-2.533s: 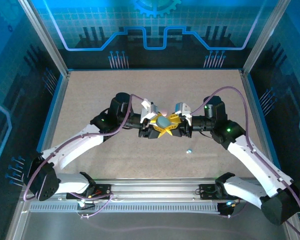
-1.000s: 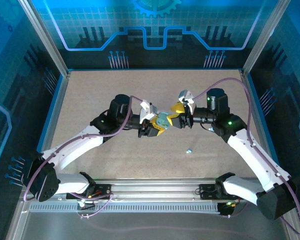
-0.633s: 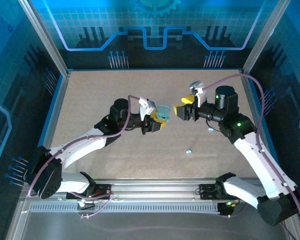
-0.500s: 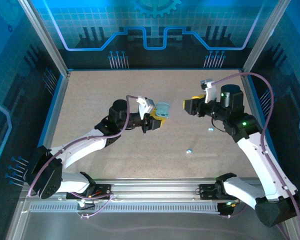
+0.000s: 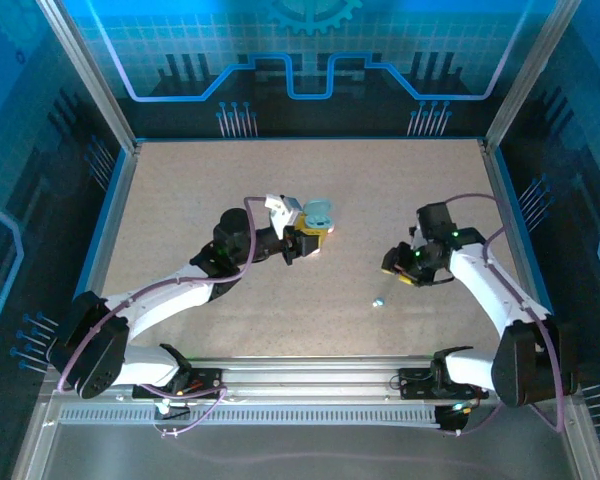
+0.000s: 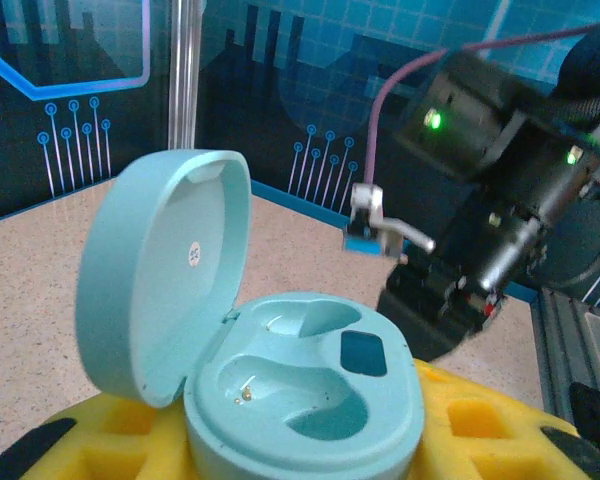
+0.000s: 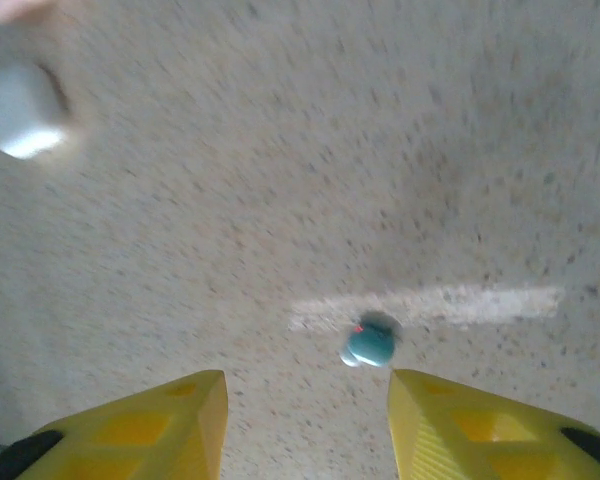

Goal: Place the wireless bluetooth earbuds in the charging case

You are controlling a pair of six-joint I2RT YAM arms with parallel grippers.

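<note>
Jaws apart and empty, the right gripper [image 7: 305, 390] tilts down at the table [image 7: 480, 150], earbud [image 7: 368, 343] just ahead of it, while the left gripper [image 5: 310, 238] clamps the open charging case [image 6: 300, 400].

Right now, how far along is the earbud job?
Done: the charging case is open, lid up, gripped by the left end effector. In hand: the right end effector hangs open over a teal earbud on the table. Left: both sockets are empty.
</note>
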